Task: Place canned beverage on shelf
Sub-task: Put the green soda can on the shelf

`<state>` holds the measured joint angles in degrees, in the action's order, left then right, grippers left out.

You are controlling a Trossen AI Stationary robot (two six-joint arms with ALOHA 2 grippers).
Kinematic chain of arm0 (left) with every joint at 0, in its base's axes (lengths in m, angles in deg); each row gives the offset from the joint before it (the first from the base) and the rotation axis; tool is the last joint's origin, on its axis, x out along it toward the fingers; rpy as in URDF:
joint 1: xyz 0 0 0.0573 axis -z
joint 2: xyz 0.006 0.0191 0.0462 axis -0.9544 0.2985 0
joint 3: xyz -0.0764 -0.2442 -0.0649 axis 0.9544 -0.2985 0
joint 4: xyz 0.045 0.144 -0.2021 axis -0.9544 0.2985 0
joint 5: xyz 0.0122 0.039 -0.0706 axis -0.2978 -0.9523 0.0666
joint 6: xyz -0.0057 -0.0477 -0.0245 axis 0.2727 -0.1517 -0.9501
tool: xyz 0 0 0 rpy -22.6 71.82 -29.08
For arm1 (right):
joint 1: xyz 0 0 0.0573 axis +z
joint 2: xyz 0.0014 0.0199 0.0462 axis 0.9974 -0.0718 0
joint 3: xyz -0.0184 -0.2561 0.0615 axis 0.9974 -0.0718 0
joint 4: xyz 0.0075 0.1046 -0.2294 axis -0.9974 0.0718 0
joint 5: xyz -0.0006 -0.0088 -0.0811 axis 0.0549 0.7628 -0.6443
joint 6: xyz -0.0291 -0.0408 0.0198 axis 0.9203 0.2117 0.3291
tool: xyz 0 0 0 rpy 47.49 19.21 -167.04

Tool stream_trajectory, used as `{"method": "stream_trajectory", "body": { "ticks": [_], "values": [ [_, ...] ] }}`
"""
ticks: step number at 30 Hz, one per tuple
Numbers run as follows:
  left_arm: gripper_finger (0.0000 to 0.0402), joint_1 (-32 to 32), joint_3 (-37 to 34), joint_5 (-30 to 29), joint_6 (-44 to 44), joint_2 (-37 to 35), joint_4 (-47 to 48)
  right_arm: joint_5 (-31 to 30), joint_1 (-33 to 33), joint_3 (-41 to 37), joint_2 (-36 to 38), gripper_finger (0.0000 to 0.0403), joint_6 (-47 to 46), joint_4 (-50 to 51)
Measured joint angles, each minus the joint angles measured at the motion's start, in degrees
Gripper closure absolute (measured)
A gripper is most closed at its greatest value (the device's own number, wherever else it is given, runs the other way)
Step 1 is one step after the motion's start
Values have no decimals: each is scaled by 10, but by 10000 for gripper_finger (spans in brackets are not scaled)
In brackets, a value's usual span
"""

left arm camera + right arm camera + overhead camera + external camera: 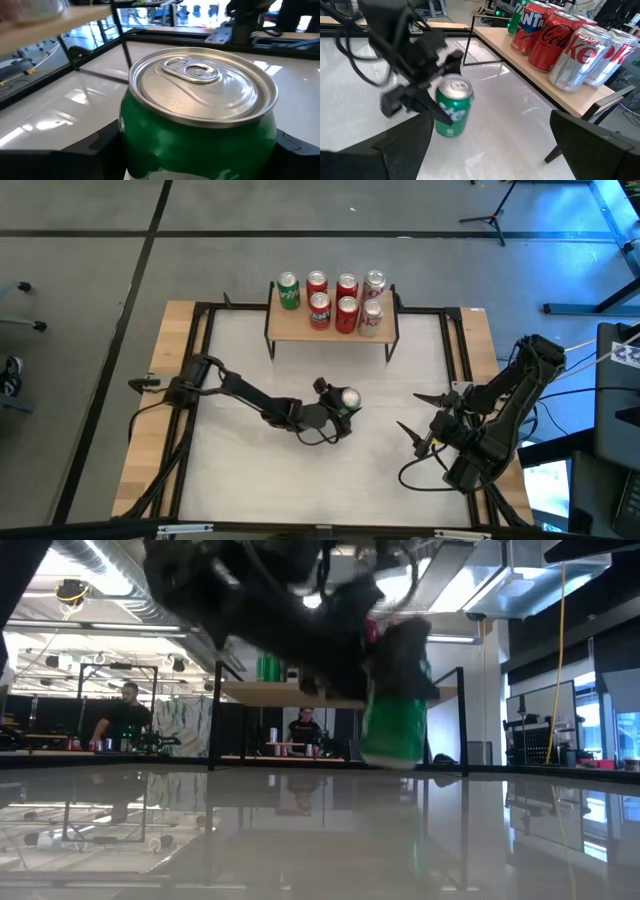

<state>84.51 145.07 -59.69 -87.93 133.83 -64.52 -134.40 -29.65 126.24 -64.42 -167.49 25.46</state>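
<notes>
A green can with a silver top [349, 397] is in my left gripper [338, 410] near the table's middle, in front of the shelf. The can also shows in the left wrist view [200, 115], the right wrist view [452, 107] and the low view [392, 725]. The shelf [300, 328], a light-wood top on thin black legs, stands at the far edge and carries several red, silver and green cans [555, 40]. My right gripper [425, 418] is open and empty at the table's right. My left gripper pinches the can's green side wall [135, 135] between its two fingers [100, 147], below the top rim. The fingers come roughly level from the table's left. The can is lifted clear of the table, top up and slightly tilted.
The table's black frame rail [200, 360] runs around the white surface. Cables [320, 438] trail from the left arm. People [125, 715] stand in the room beyond the table in the low view.
</notes>
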Motion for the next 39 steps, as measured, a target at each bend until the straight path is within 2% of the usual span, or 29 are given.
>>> {"method": "stream_trajectory", "body": {
  "ticks": [8,15,18,21,23,28,32,35,39],
  "values": [
    [120,20,0,43,-6,-125,175,0,0,0,0,6,0,-1],
    [114,22,0,38,-1,-260,312,0,0,0,0,6,0,-3],
    [113,19,1,22,11,-319,364,0,0,0,0,6,0,-3],
    [112,16,1,-62,17,-370,432,0,0,0,0,6,0,-3],
    [111,8,1,-87,29,-399,462,0,0,0,0,6,0,-3],
    [110,-31,1,-72,30,-465,521,-15,0,0,0,6,0,-1],
    [110,-93,1,1,30,-493,568,-34,0,0,0,6,1,1],
    [110,-143,1,108,54,-501,587,-45,-1,0,0,6,0,3],
    [110,-204,1,214,94,-501,583,-51,-18,0,0,6,1,11]
  ]
}}
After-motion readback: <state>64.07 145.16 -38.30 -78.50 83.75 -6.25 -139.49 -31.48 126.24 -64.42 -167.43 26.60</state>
